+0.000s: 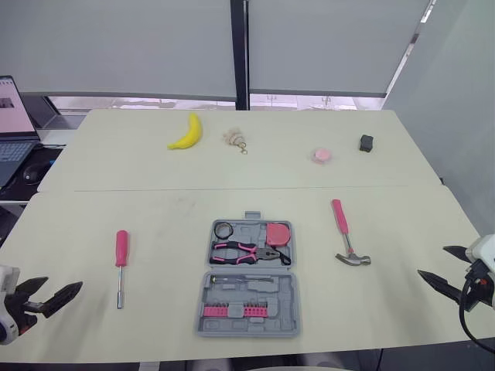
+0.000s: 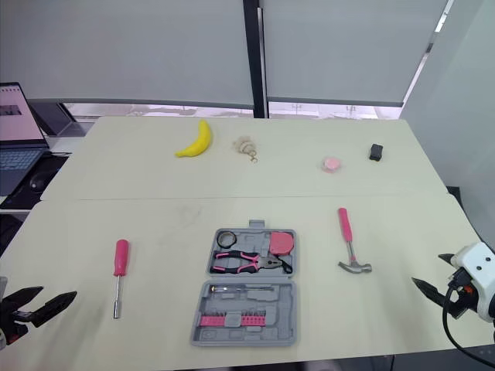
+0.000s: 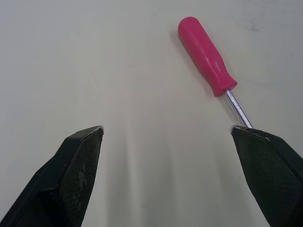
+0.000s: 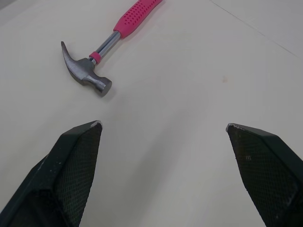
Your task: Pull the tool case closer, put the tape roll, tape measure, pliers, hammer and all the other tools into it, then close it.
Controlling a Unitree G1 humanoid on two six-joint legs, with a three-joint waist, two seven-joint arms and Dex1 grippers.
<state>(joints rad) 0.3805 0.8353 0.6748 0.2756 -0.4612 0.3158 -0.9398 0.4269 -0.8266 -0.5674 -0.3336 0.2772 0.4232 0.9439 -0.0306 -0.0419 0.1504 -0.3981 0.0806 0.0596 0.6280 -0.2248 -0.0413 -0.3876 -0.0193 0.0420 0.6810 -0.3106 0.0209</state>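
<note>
The grey tool case lies open in the near middle of the table. Its far half holds a black tape roll, a pink tape measure and pink-handled pliers; the near half carries a row of bits. A pink-handled hammer lies right of the case. Left of it lies a pink-handled screwdriver. My left gripper hovers open at the near left edge, short of the screwdriver. At the near right edge my right gripper is open, short of the hammer.
At the far side of the table lie a banana, a small keyring trinket, a pink round object and a small black object. A laptop and a mouse sit on a desk at the far left.
</note>
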